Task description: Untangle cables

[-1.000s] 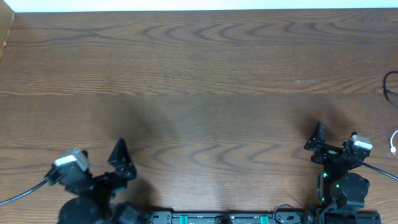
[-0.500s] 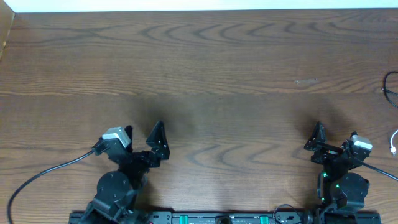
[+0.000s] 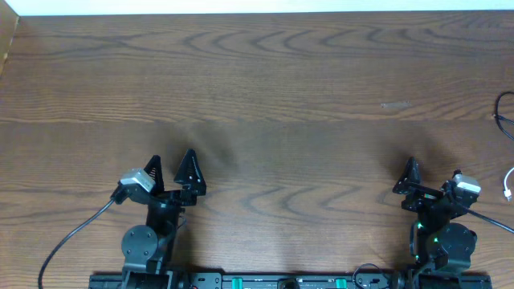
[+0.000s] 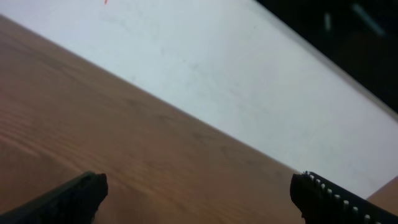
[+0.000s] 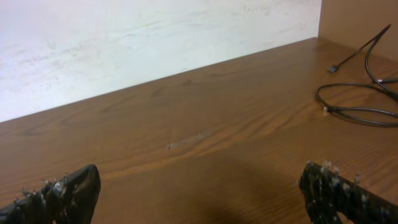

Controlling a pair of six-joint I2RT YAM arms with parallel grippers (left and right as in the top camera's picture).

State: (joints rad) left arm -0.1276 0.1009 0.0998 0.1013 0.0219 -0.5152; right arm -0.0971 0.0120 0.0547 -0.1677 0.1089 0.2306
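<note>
Overhead, both arms are sitting at the near edge of the table (image 3: 265,96), the left gripper (image 3: 171,170) at near left and the right gripper (image 3: 432,178) at near right, each with its jaws spread wide and holding nothing. The cables are lying at the far right edge: a black cable (image 3: 503,112) is curling in from beyond the frame, and a white cable (image 3: 508,185) is showing just right of the right gripper. The right wrist view is showing black loops (image 5: 367,93) on the wood to the gripper's right and farther away, with a plug pointing left, back toward the gripper. Judging from this, the right arm is much the nearer one, and its reach would be going rightward and slightly away.
</note>
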